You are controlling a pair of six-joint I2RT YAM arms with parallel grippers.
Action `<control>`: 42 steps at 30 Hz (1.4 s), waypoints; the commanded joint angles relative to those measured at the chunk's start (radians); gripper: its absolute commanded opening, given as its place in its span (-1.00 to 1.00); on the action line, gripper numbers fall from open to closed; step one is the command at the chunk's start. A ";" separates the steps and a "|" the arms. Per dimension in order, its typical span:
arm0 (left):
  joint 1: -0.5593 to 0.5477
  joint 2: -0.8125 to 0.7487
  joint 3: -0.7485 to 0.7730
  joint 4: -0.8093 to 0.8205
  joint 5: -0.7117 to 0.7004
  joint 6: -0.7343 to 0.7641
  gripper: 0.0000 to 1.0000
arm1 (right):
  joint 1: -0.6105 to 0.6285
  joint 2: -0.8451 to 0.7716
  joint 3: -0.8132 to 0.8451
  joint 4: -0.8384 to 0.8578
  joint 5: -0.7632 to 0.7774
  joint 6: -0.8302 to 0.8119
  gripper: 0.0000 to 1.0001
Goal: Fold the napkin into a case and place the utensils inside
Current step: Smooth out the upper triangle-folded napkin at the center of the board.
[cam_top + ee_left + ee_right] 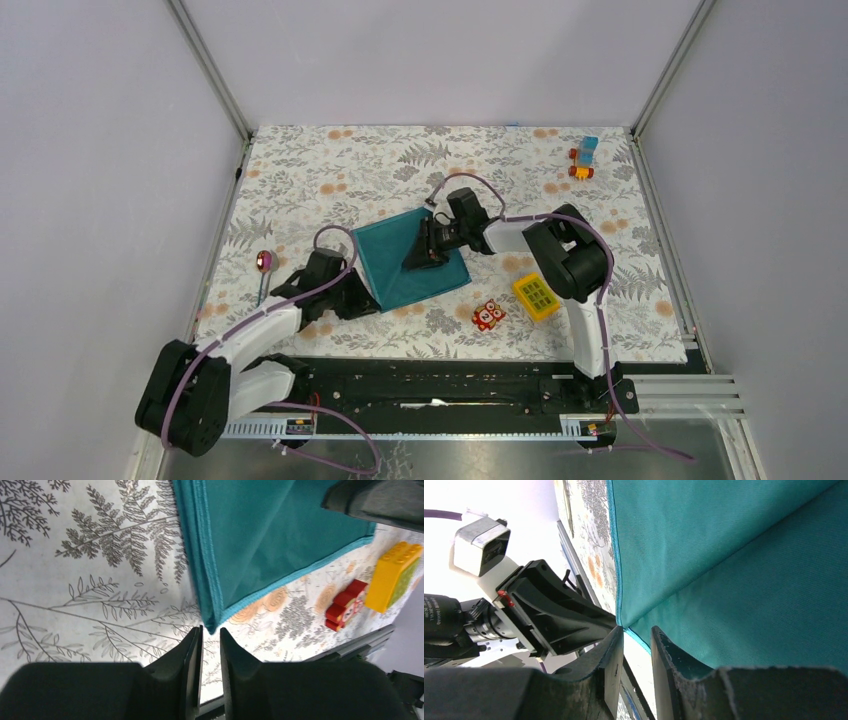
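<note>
While the right gripper (634,632) is part open and empty over the soft teal-green fabric napkin (749,570) mid-table, the left gripper (211,636) stands slightly parted, empty, at the near corner, probably to anchor it. A pink-bowled metal spoon (264,262) lies well apart on the fern-printed tablecloth (330,170).

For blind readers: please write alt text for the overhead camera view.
A folded teal napkin lies mid-table on a floral tablecloth, with the right gripper over it and the left gripper at its near-left corner. A pink-bowled spoon lies to the left; a red owl toy and yellow block sit to the right.
</note>
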 commanded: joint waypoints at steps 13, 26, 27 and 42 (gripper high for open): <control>-0.003 0.035 0.161 0.029 0.026 -0.013 -0.62 | -0.010 0.009 0.172 -0.030 0.063 0.010 0.22; -0.003 0.154 0.032 0.161 0.020 -0.005 -0.75 | -0.143 0.221 0.362 0.144 0.005 0.148 0.60; -0.003 0.152 0.026 0.163 0.018 -0.005 -0.75 | -0.152 0.242 0.379 0.144 0.004 0.143 0.61; 0.000 -0.007 0.177 0.001 0.075 -0.002 -0.24 | -0.179 0.111 0.485 -0.166 -0.027 -0.019 0.75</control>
